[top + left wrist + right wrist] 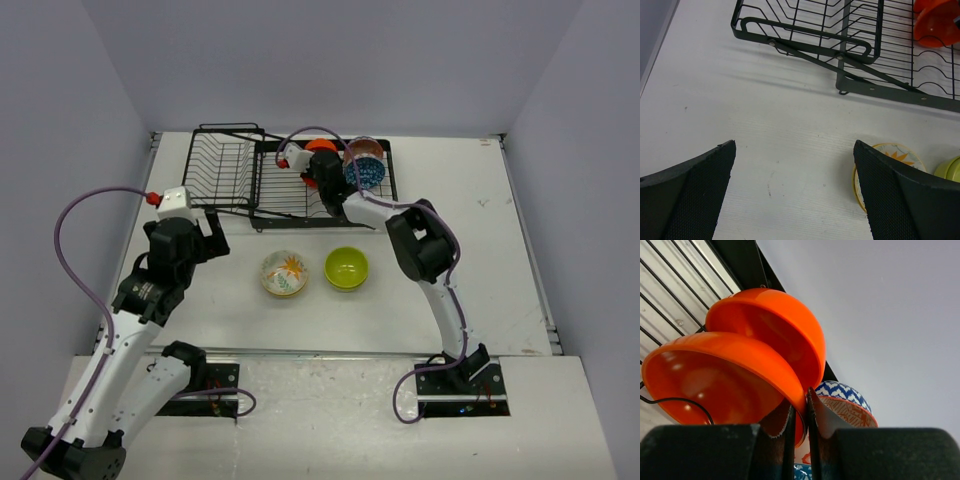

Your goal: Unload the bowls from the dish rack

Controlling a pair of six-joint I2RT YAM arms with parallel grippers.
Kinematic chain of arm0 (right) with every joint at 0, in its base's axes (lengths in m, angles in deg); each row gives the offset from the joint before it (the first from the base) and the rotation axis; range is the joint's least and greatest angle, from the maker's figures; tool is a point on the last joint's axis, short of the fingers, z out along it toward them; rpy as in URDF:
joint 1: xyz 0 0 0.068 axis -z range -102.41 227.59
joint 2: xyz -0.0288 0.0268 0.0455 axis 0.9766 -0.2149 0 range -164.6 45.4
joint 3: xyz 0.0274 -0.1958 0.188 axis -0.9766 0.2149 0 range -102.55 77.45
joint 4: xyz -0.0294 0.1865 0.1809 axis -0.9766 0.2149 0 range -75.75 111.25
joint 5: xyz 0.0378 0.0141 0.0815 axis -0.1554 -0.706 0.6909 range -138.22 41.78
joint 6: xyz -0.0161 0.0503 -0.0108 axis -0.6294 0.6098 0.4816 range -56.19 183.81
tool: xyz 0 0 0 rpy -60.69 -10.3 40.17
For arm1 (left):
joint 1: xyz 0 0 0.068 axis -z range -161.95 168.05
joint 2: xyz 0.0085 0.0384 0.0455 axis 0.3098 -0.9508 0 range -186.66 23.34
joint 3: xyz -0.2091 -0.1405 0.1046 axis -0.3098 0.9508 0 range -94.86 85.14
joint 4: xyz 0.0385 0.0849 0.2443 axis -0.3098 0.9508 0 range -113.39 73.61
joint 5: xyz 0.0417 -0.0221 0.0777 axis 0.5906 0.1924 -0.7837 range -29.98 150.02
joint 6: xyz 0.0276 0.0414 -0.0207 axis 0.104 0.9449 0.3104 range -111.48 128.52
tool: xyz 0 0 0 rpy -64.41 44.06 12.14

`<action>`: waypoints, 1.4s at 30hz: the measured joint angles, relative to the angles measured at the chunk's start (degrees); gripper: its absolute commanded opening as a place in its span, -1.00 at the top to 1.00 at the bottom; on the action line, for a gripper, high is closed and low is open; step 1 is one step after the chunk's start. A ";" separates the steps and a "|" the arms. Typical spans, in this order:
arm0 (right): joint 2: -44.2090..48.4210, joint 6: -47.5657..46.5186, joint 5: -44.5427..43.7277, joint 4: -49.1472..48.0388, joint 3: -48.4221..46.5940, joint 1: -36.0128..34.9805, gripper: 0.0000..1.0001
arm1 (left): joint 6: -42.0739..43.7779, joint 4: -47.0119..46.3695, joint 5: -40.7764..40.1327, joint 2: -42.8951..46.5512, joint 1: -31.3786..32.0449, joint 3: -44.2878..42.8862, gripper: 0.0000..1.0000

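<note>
Item 1, dish rack: black wire, at the far side of the white table, with a tilted basket section on the left and a flat section on the right. Item 2, front orange bowl: on edge in the right section, its rim pinched between the fingers of the right gripper, whose jaws are almost together with only the bowl wall between them. Item 3, rear orange bowl: on edge just behind item 2; whether the 2 touch cannot be told. Item 4, blue patterned bowl: in the rack beside the orange pair, at the rack's right end. Item 5, flowered bowl: cream with an orange flower, upright on the table in front of the rack. Item 6, green bowl: upright on the table just right of item 5, a small gap between them. Item 7, left gripper: jaws spread wide with nothing between them, above bare table near the rack's front left corner, left of item 5.
</note>
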 measured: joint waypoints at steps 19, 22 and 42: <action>-0.07 -5.16 -5.75 -14.32 3.72 -1.86 1.00 | 0.02 -0.44 0.00 1.03 -0.02 0.00 -1.00; -0.07 -5.51 -5.81 -15.56 4.39 -2.01 1.00 | 0.02 -0.46 0.00 1.07 -0.07 0.00 -1.00; 13.81 4.55 -2.16 -3.72 15.54 -2.19 1.00 | 0.02 -0.83 -0.04 1.07 -0.76 0.00 -1.00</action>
